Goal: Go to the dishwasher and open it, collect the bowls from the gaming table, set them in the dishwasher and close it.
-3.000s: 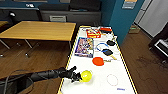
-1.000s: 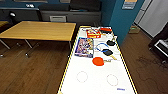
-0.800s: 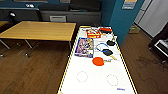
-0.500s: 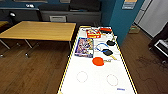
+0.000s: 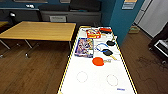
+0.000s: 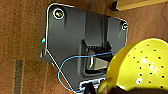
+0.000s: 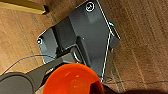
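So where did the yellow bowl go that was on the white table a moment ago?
The left arm pulled back off the white table and took the yellow bowl along. The bowl now shows close to the left wrist camera, above the wood floor. The red paddle, the game box and the wooden table stayed where they were.

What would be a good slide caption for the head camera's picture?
A white game table strewn with paddles, beside a wooden table on a wood floor.
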Robot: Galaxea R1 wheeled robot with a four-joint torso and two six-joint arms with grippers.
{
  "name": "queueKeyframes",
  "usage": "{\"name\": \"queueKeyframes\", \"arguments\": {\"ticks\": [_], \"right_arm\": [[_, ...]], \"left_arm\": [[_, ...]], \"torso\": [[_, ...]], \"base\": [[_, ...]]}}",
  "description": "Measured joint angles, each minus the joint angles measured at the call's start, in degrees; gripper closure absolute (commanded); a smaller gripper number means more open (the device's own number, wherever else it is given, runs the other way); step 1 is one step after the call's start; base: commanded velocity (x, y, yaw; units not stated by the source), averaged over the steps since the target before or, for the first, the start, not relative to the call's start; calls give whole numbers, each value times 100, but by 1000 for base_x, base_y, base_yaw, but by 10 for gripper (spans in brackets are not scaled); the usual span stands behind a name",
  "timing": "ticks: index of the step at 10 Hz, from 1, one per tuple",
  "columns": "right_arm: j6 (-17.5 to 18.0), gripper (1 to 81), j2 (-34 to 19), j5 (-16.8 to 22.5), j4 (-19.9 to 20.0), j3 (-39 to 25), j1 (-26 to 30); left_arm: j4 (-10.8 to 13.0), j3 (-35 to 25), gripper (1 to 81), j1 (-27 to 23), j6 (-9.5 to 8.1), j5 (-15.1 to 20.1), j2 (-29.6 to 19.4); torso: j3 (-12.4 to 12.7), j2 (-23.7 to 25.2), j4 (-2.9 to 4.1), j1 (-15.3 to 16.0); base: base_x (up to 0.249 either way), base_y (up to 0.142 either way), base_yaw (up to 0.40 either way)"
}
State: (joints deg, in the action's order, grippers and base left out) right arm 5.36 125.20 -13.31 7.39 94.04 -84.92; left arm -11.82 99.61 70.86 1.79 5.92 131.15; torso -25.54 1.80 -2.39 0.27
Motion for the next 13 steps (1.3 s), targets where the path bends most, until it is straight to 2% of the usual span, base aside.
{"name": "queueKeyframes", "arguments": {"ticks": [1,3,4,6,9,13], "right_arm": [[1,811,112,59,-15,65,0],[4,811,256,96,-22,238,-13],[4,811,297,98,-23,284,-20],[4,811,313,138,-30,306,-66],[-2,811,352,128,-37,371,-61],[-2,811,429,133,-41,467,-63]], "left_arm": [[0,238,811,165,95,-23,212],[0,905,811,295,148,-171,499],[0,1211,811,345,215,-234,695],[0,1742,811,546,280,-235,1218],[0,2666,811,640,402,-273,1747],[1,3788,811,755,449,-273,2433]], "torso": [[89,0,0,0],[395,2,0,-2],[464,7,0,-6],[523,7,0,-11],[520,9,0,-15],[520,9,0,-15]], "base": [[0,0,0],[0,0,0],[0,0,0],[0,0,0],[0,0,0],[0,0,0]]}}
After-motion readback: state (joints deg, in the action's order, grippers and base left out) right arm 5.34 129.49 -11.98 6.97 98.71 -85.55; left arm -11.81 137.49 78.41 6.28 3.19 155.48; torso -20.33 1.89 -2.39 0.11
